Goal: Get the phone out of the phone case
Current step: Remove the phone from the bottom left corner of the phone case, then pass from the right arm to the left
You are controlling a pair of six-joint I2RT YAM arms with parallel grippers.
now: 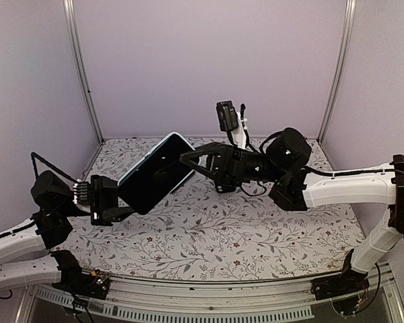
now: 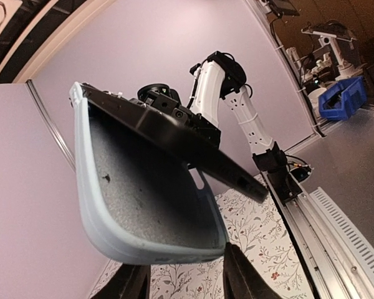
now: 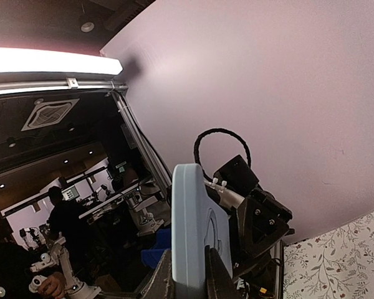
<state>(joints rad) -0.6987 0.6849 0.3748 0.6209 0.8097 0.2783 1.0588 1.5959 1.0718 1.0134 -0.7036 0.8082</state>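
Over the floral table [image 1: 256, 235], the phone [image 1: 151, 178] screens most of the phone case [image 2: 143, 205].

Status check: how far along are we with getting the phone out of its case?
Partly done: in the left wrist view the phone sits lifted off the case at its near end, exposing the grey lining. In hand: the left gripper is still open at the case's lower edge, and the right gripper clamps the far end, where phone and case meet. Left to do: free that end and separate them fully.
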